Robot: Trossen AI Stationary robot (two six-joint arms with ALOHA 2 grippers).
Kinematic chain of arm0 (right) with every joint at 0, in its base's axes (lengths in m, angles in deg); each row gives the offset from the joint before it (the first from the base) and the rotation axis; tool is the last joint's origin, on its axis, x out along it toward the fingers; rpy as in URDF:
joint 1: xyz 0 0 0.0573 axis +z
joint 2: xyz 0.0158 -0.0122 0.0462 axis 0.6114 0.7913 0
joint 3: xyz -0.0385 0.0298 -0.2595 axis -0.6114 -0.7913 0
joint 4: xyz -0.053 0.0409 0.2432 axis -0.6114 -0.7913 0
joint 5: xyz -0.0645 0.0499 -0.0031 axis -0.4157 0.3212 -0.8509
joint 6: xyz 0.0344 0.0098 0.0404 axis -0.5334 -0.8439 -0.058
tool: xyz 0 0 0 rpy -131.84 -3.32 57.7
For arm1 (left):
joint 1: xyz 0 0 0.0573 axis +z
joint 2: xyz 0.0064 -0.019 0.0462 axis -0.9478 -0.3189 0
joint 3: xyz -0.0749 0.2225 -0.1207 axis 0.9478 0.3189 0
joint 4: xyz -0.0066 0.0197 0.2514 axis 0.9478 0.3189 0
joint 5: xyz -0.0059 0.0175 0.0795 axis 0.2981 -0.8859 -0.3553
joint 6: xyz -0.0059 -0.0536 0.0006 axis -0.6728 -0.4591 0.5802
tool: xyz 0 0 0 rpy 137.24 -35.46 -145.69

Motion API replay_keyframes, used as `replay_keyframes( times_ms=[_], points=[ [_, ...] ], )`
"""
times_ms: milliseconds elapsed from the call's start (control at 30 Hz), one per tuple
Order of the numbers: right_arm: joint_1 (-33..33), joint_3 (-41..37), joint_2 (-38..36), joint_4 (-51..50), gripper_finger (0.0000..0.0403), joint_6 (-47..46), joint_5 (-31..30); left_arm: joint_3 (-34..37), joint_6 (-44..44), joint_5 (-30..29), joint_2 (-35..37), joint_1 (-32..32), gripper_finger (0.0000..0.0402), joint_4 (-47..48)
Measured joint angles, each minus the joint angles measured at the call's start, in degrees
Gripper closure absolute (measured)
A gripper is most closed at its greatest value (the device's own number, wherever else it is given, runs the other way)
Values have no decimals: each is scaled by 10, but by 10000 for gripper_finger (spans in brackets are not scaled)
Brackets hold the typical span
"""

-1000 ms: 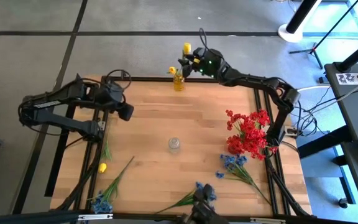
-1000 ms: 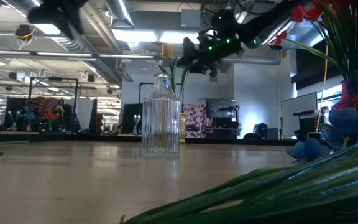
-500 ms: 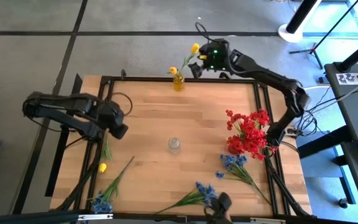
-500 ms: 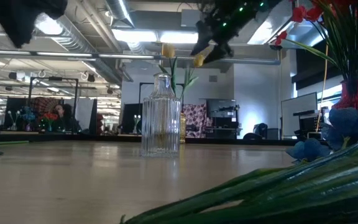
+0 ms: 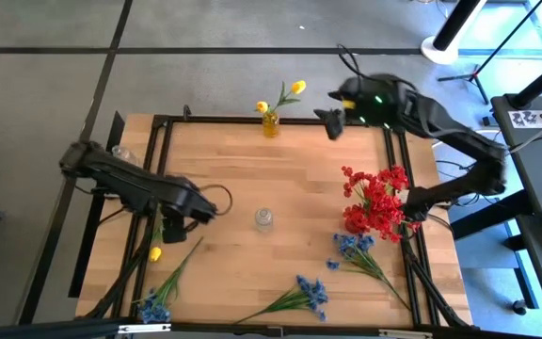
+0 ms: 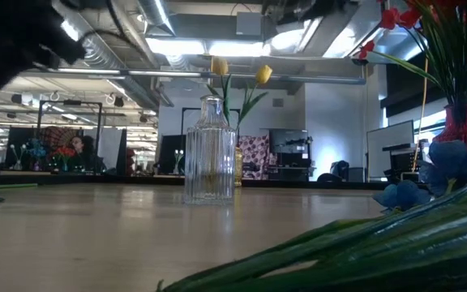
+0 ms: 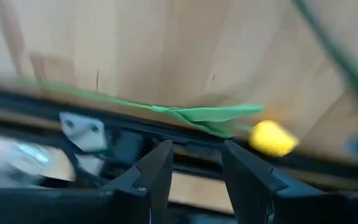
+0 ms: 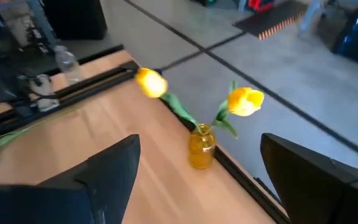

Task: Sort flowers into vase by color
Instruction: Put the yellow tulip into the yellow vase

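Note:
A small yellow vase [image 5: 270, 125] at the table's far edge holds two yellow tulips [image 5: 296, 87], also seen in the right wrist view [image 8: 245, 101]. My right gripper [image 5: 331, 123] hovers open to the right of that vase, with nothing between its fingers. My left gripper [image 5: 192, 209] stands open above the table's left side, pointing steeply down. A third yellow tulip [image 7: 271, 138] lies on the wood by the left rail, ahead of the left gripper's fingers and apart from them. An empty clear glass vase [image 5: 263, 219] stands mid-table. Red flowers [image 5: 376, 202] stand in a red vase [image 6: 460, 130].
Blue flower sprigs lie on the table at the near left [image 5: 153, 303], near middle [image 5: 309, 292] and right [image 5: 351, 247]. A black frame rail [image 5: 280, 121] runs around the tabletop. The right arm's links stand beyond the right rail.
My right gripper has let go of a yellow tulip, which now stands in the yellow vase, and has drawn back up and toward the table's right edge. My left gripper has swung toward the table's near side and down toward the yellow tulip on the table, rolling as it went.

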Motion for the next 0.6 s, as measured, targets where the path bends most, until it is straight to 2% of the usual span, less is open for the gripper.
replay_keyframes(
  times_ms=[100, 233, 333, 467, 600],
  points=[
    [77, 0, -39, -27, 72, -17, -57, 0, 124, -13, -58, -19, 267, -6],
    [184, 0, -72, -52, 72, -52, -133, 0, 270, -19, -112, -79, 267, -33],
    [261, 0, -81, -68, 72, -78, -189, 4, 340, -19, -130, -134, 267, -70],
    [341, -1, -80, -102, 72, -105, -247, 37, 316, 6, -132, -187, 267, -133],
    [383, -1, -72, -122, 72, -145, -284, 89, 303, 11, -132, -231, 267, -143]
  ],
)
